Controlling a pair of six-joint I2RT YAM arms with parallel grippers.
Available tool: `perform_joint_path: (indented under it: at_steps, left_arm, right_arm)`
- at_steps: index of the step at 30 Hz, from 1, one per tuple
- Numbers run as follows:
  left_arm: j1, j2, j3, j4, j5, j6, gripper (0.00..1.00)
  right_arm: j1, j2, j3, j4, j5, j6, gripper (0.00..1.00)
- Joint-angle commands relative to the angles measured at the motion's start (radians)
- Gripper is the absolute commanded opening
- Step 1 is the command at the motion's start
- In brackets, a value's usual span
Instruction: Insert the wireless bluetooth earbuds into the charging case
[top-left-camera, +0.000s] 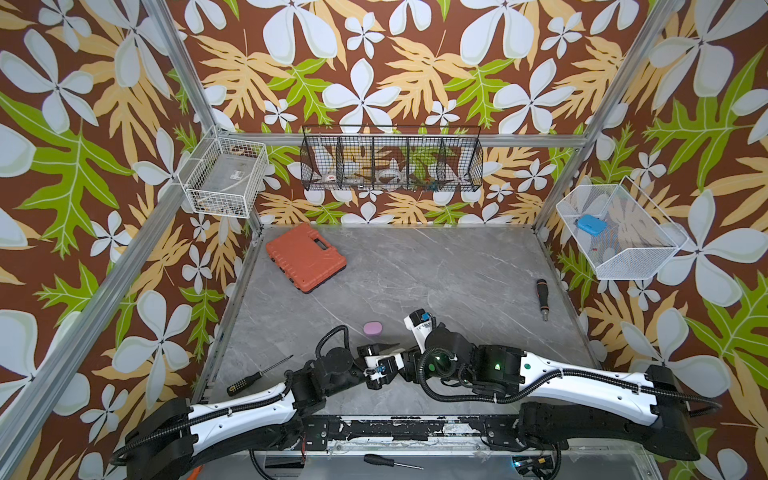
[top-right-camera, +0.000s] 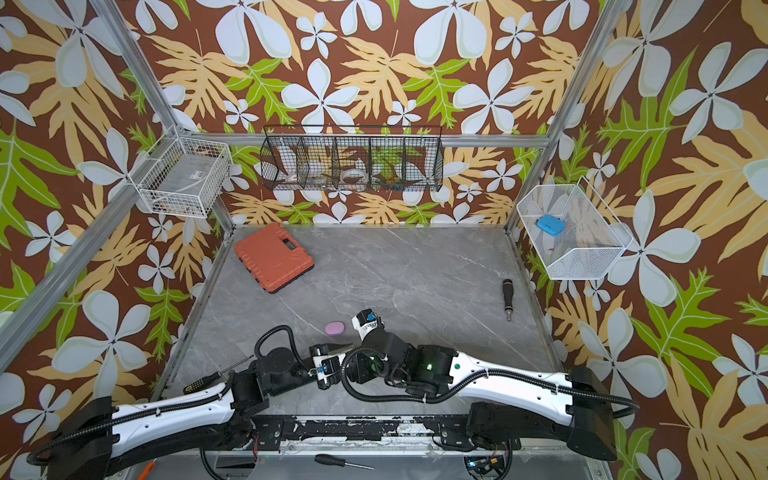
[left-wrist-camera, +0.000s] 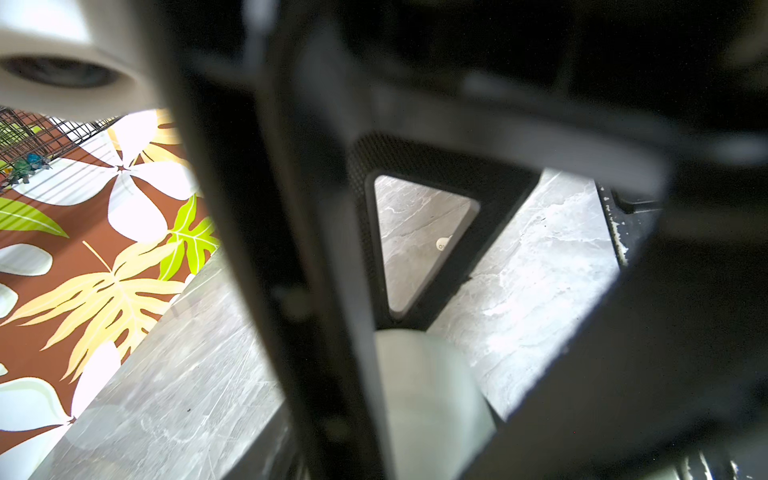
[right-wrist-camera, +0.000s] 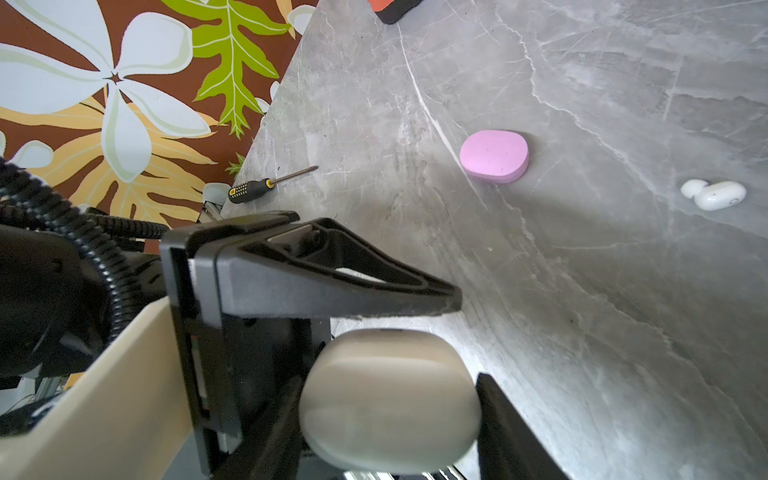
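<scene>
A white pebble-shaped charging case (right-wrist-camera: 388, 399) hangs above the table, and my right gripper (right-wrist-camera: 386, 401) is shut on it, a finger on either side. My left gripper (left-wrist-camera: 432, 415) has come in from the other side; its fingers (right-wrist-camera: 332, 286) close around the same white case (left-wrist-camera: 432, 399). In both top views the two grippers meet at the front middle (top-left-camera: 390, 351) and hide the white case. One white earbud lies on the table. A closed pink case (top-left-camera: 372, 328) (right-wrist-camera: 494, 156) lies nearby. No pink earbuds show.
An orange tool case (top-left-camera: 305, 257) lies at the back left. A black-handled driver (top-left-camera: 541, 297) lies at the right, and a screwdriver (top-left-camera: 253, 378) at the left edge. Wire baskets (top-left-camera: 390, 160) hang on the walls.
</scene>
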Motion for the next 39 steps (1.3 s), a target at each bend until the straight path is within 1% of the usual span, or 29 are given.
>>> perform_joint_path:
  at_steps: [1,7,13,18,22,24,26,33,36,39]
  left_arm:
    - [0.000,-0.002,0.006,0.028,-0.004,-0.005,0.51]
    - [0.001,0.001,0.011,0.024,-0.009,-0.004,0.43]
    - [-0.001,0.006,0.015,0.019,-0.013,-0.006,0.39]
    - [-0.001,0.007,0.017,0.015,-0.015,-0.008,0.36]
    - [0.000,0.008,0.020,0.008,-0.018,-0.004,0.30]
    - [0.000,0.009,0.022,0.002,-0.017,-0.005,0.27]
    - [0.000,0.008,0.023,-0.006,-0.016,-0.006,0.22]
    - [0.000,0.005,0.035,-0.038,0.003,-0.030,0.01]
    - [0.000,0.002,0.047,-0.063,0.018,-0.051,0.00]
    - [0.000,0.002,0.050,-0.076,0.026,-0.056,0.00]
  right_arm:
    - [0.001,0.003,0.002,0.020,0.015,0.007,0.57]
    - [0.001,0.005,0.001,0.019,0.014,0.010,0.58]
    - [0.001,0.004,0.001,0.018,0.013,0.009,0.63]
    - [0.002,0.002,-0.002,0.019,0.008,0.007,0.70]
    - [0.001,-0.007,0.001,0.013,0.015,0.003,0.77]
    - [0.002,-0.023,0.004,0.003,0.026,-0.005,0.88]
    - [0.002,-0.047,0.015,-0.022,0.044,-0.014,0.99]
    - [0.001,-0.182,0.025,-0.109,0.146,-0.056,1.00]
    - [0.002,-0.251,0.018,-0.119,0.166,-0.078,1.00]
    - [0.002,-0.305,0.014,-0.111,0.154,-0.097,1.00]
